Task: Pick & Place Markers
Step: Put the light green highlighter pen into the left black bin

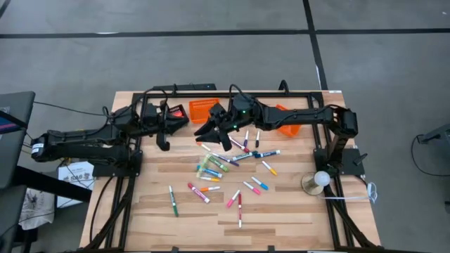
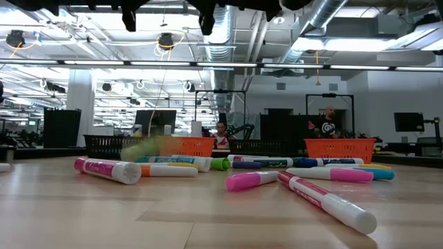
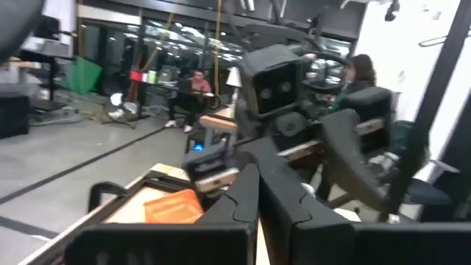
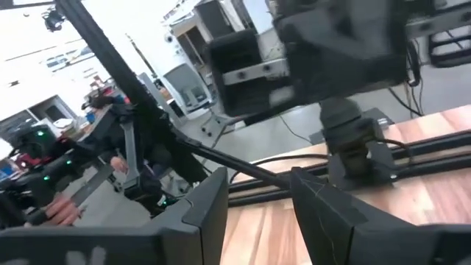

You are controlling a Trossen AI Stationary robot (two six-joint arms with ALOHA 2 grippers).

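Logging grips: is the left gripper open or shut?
Shut. In the left wrist view, the left gripper has its two dark fingers pressed together, nothing between them.

1. We see two matte black arms w/ chunky, boxy joints.
2. Black cables loop along both.
3. Left gripper [image 3: 276, 202]: two angular black fingers.
4. Right gripper [image 4: 257, 210]: same style; a small green light shows on its wrist.
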